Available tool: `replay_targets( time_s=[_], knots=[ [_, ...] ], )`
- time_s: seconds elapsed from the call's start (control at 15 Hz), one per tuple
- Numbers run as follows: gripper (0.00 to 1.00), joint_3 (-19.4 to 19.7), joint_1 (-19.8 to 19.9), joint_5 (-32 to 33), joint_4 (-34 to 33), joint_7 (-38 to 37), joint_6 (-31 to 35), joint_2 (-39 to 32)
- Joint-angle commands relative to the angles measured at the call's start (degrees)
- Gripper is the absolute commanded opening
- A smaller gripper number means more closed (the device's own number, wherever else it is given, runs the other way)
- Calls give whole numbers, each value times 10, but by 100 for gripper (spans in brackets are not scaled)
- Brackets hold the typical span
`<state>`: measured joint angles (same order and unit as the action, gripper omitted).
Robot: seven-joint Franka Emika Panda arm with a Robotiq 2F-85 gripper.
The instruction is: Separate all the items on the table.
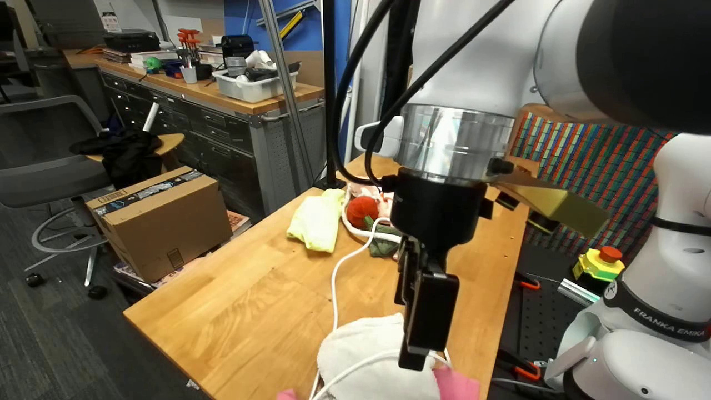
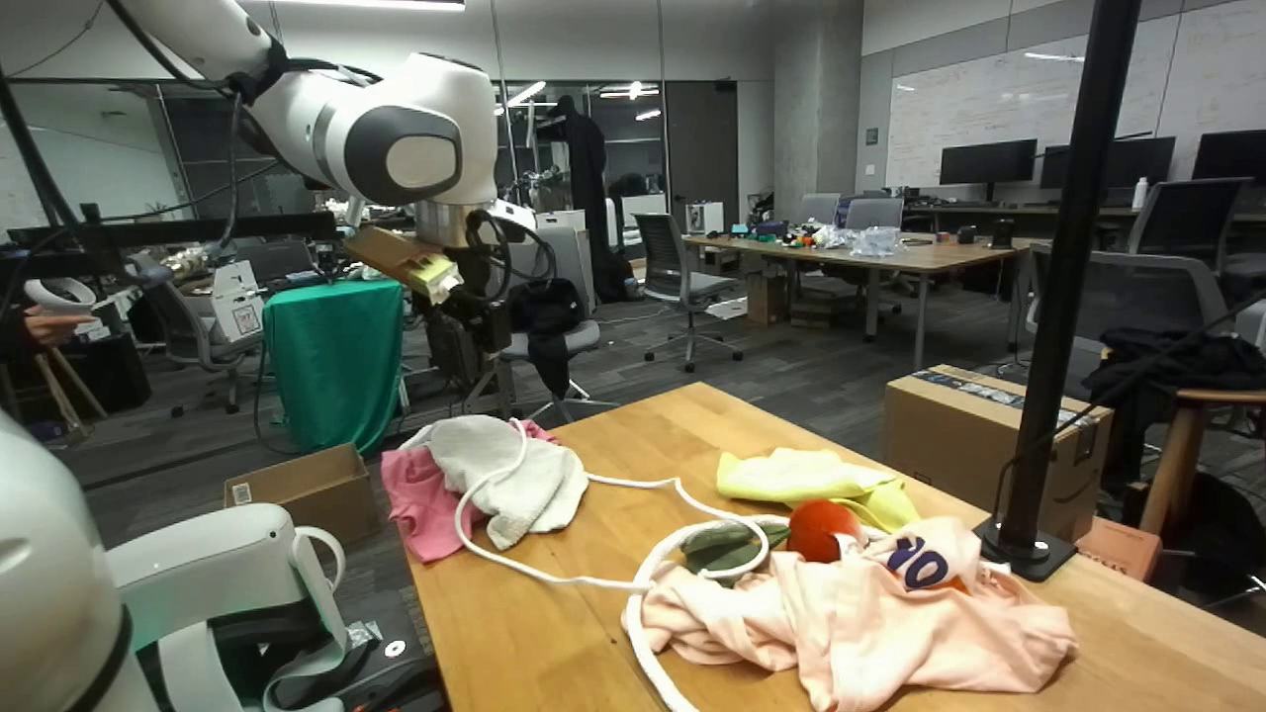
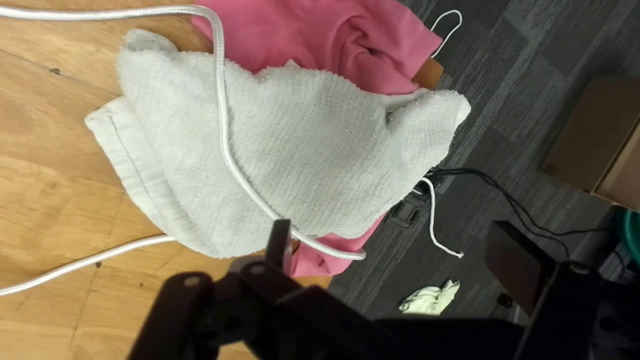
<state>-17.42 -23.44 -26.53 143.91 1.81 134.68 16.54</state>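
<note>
Jaws apart; the fluffy white-grey cloth (image 3: pixel 310 140) lies rumpled, crossed by white rope (image 3: pixel 221 100).

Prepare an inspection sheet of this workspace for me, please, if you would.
Surface: light wood table, partly covered by two groups of items.
Job's things: white-grey cloth lies on pink cloth; yellow cloth, red ball, green object and pinkish-beige cloth sit close together; white rope crosses the white-grey cloth and the green object.
Clutter: black stand at the table's edge; pale cloth on the floor.
End effector: open, holding nothing.
Cables: black cable looped beside the arm; thin black cables on the floor.
Surroundings: cardboard box beside the table; office chair; red-and-yellow button near the arm.
</note>
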Motion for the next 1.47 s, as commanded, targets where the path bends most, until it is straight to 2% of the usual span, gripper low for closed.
replay_targets(
  time_s=[0.0,0.67,1.07,1.4],
  knots=[
    [100,-9,15,55,12,-22,15,-1],
    [100,-3,104,281,85,-118,79,-1],
    [100,-5,150,373,111,-208,105,1],
    [100,-20,214,520,106,-304,150,-19]
  ],
)
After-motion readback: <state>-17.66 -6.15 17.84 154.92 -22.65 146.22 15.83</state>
